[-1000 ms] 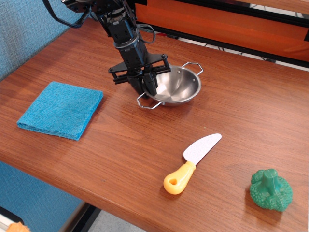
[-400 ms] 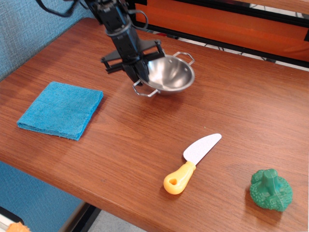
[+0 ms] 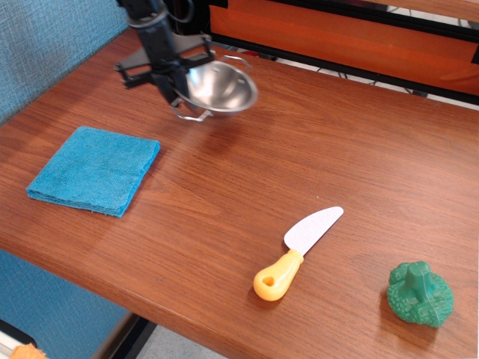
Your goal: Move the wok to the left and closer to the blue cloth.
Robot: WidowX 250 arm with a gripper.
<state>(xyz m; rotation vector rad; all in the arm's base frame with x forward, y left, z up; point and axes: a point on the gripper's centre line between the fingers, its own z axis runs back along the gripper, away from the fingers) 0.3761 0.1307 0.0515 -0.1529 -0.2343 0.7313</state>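
Brown wood-grain table (image 3: 314,157) fills most of the frame, with a textured blue wall at the upper left and an orange panel framed in black across the upper right. We see 1 black arm coming down from the top edge at the upper left. Its gripper (image 3: 178,88) is clenched on the left rim of the wok (image 3: 221,86), with 1 finger inside the bowl and the other outside it.

We find the wok in the upper left part of the frame, tilted so that its shiny inside faces right and toward us. 1 wire handle hangs at its lower left, just below the gripper; the other shows as a thin loop at its upper right edge. A soft shadow lies on the wood under and below the wok, and we cannot tell for sure whether its base touches the table.

The cloth (image 3: 95,169) lies flat at the left of the frame, folded into a square, near the front left edge of the table. It sits below and left of the wok, apart from it, with bare wood between them.

Toward the lower middle we see a toy knife (image 3: 296,253) with a yellow handle and a pale blade pointing up and right. At the lower right sits a green toy broccoli (image 3: 420,294), well apart from the wok.
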